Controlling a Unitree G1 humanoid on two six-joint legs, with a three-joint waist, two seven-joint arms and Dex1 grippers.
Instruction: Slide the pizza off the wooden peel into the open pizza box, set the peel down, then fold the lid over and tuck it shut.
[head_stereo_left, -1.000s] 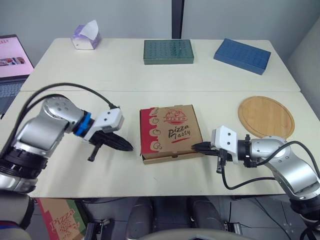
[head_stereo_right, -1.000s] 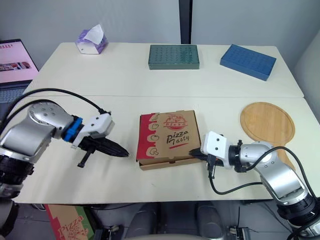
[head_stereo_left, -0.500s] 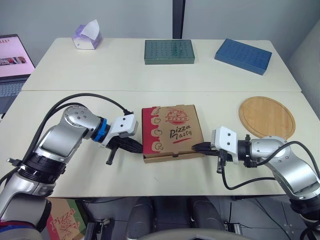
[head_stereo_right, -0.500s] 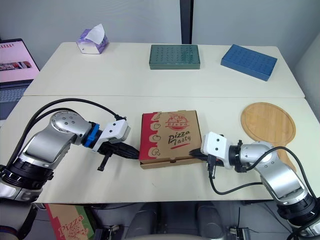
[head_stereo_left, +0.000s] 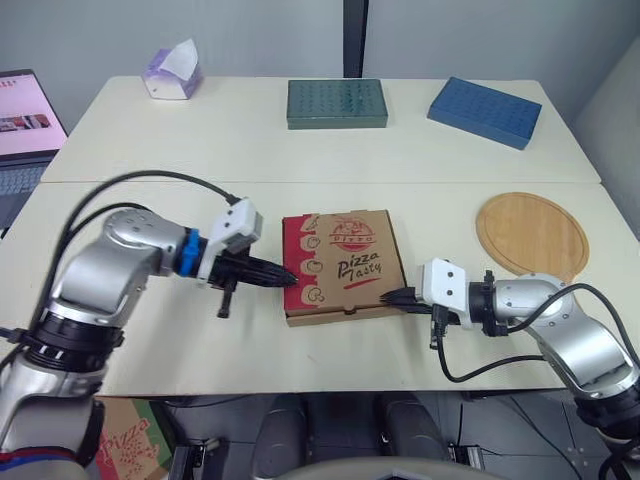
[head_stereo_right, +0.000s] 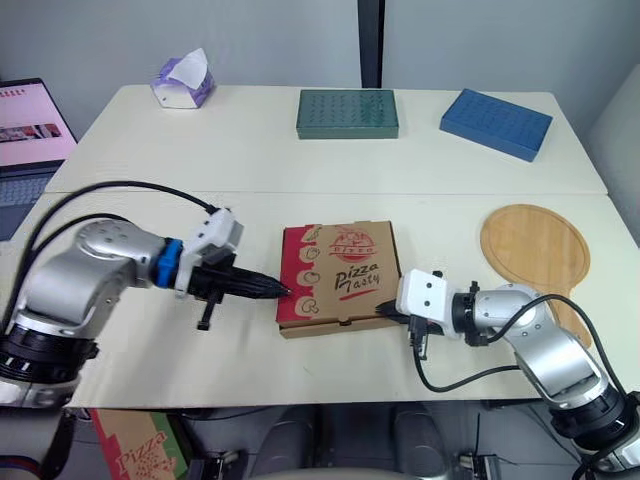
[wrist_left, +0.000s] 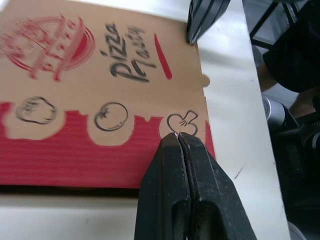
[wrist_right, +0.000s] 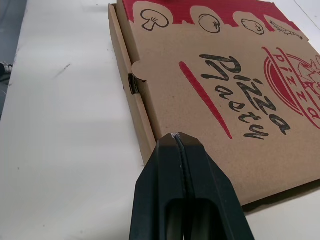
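Note:
The pizza box (head_stereo_left: 343, 265) lies closed in the middle of the near table, brown lid with a red strip along its left side. My left gripper (head_stereo_left: 290, 278) is shut, its tip just above that red strip near the mushroom drawing (wrist_left: 182, 121). My right gripper (head_stereo_left: 390, 296) is also shut, its tip against the box's near right corner, beside the tuck tab (wrist_right: 136, 76). The round wooden peel (head_stereo_left: 531, 233) lies flat on the table to the right, apart from both grippers. The pizza is hidden inside the box.
On the far table stand a tissue box (head_stereo_left: 172, 72), a green box (head_stereo_left: 337, 103) and a blue box (head_stereo_left: 485, 112). A laptop (head_stereo_left: 25, 120) sits at the far left. Another pizza box (head_stereo_left: 125, 440) lies on the floor by the near table edge.
My left gripper has travelled right from the bare table to the box and is now just above the lid's red left strip. The right gripper has stayed at the near right corner.

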